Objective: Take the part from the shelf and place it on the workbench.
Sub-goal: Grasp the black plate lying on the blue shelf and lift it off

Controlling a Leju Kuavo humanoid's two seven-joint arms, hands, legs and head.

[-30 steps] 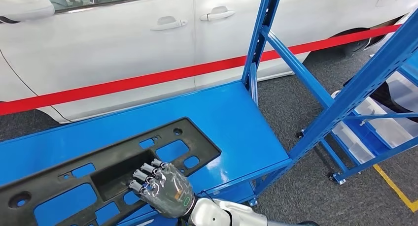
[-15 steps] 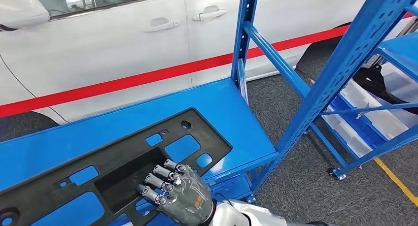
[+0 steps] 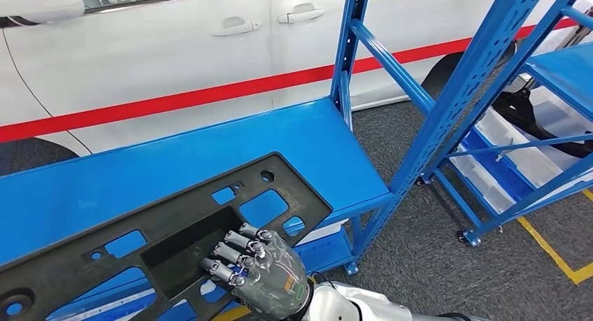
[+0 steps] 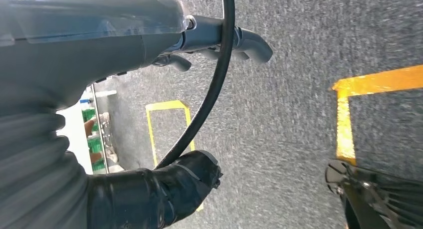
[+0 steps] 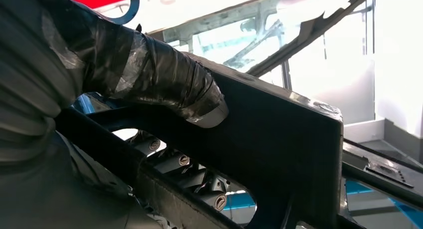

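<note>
A long black plastic part [image 3: 175,219] with several cut-outs lies slanted over the blue shelf [image 3: 210,150], its near edge hanging past the shelf's front. My right hand [image 3: 262,272] grips the part's near edge, fingers hooked into a rectangular opening. In the right wrist view the taped thumb [image 5: 154,77] presses one face of the part [image 5: 284,139] while the fingers [image 5: 174,161] show through the opening. My left hand [image 4: 100,49] hangs over grey floor, holding nothing, thumb and fingers apart.
A white car [image 3: 175,48] with a red stripe stands right behind the shelf. Blue uprights [image 3: 349,48] and a slanted brace frame the shelf's right end. Another blue rack [image 3: 517,160] with white bins and a dark part stands at the right. Yellow floor lines [image 3: 559,258] mark the carpet.
The whole view has shifted, so the camera moved. The part has come toward me with my right hand, and its near edge now overhangs the shelf front.
</note>
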